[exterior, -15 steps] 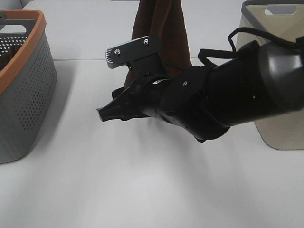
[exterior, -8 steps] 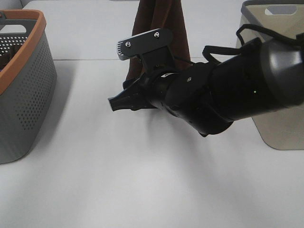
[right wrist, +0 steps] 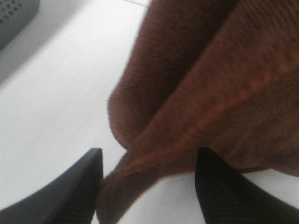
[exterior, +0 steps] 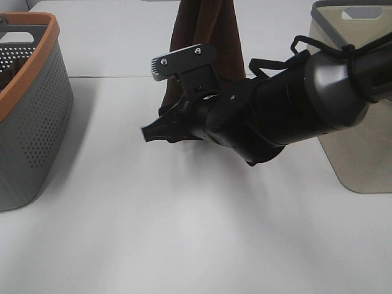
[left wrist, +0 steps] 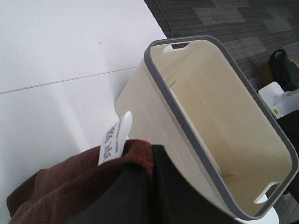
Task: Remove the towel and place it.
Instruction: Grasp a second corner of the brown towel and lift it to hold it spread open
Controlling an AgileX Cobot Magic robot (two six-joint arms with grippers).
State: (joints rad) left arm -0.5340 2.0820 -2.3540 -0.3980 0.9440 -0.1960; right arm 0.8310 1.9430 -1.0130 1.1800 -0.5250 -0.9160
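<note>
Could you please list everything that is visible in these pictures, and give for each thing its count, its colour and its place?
towel: one, dark brown, hanging over the table's middle, between the two baskets
tag: one, white, on the towel's edge beside the left claw
grey basket: one, grey with orange rim, on the table's left
beige basket: one, beige with grey rim, on the table's right
table: one, white, under everything
floor: grey carpet, beyond the table
left claw: one, black, shut on the towel
right claw: one, black, open, the towel's lower fold between its fingers
right arm: one, black, reaching in from the right
</note>
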